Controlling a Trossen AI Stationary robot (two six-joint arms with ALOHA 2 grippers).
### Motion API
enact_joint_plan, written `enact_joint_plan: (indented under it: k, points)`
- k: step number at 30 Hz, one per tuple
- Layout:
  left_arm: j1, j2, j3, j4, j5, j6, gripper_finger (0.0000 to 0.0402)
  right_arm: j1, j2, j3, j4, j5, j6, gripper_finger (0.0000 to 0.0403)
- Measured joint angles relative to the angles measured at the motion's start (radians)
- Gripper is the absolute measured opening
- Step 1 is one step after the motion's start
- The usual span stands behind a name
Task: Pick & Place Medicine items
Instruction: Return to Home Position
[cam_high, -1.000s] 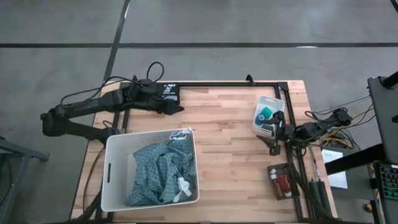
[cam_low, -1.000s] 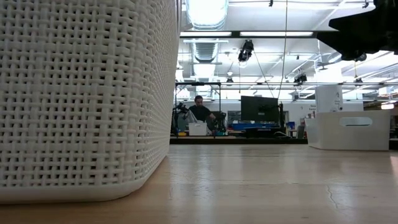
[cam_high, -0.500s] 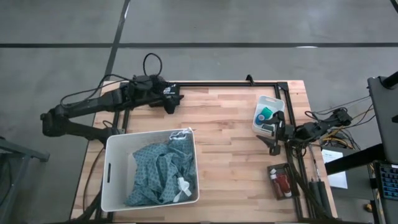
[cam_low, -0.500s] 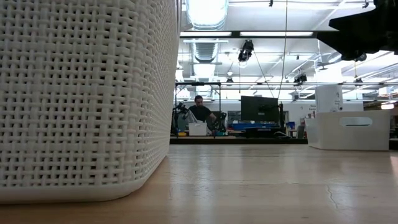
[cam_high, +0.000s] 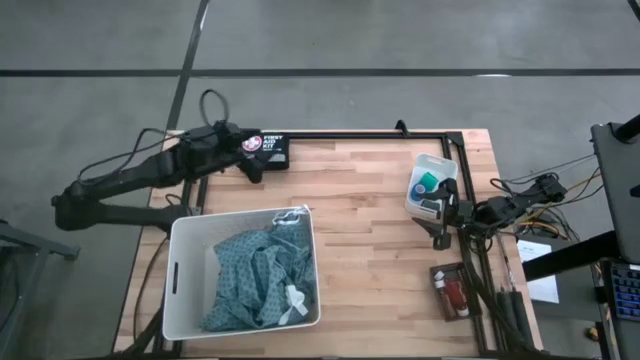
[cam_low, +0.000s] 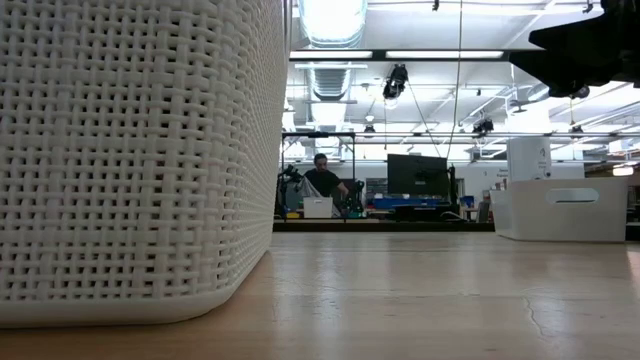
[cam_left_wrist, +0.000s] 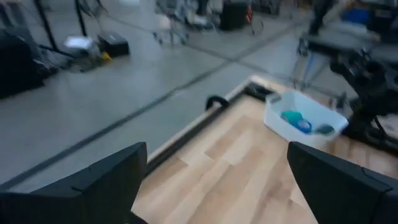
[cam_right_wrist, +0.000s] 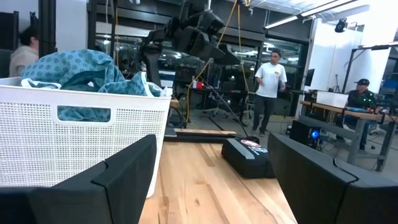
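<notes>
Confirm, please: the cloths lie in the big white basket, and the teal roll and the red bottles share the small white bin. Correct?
No. The high view shows the red bottles in the black bin, apart from the small white bin that holds the teal roll. The cloths do lie in the big white basket.

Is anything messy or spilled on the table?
Nothing is spilled. Only the patterned cloths lie crumpled in the big white basket, a white tie draped on its rim. The red bottles sit in the black bin. Left end effector and right end effector are open, empty.
</notes>
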Motion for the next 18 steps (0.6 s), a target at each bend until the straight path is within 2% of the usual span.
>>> enact_joint_plan:
  k: [4, 11, 18]
  points:
    - [0.002, -0.167, -0.127, 0.079, -0.063, 0.032, 0.0393, 0.0, 0.0, 0.0, -0.001, 0.0, 0.0, 0.0302]
    - [0.002, -0.489, -0.31, 0.088, -0.23, 0.061, 0.0393, 0.0, 0.001, 0.0, -0.001, 0.0, -0.001, 0.0302]
    - [0.002, -0.743, -0.424, 0.071, -0.269, 0.071, 0.0393, 0.0, 0.001, 0.0, -0.001, 0.0, -0.002, 0.0302]
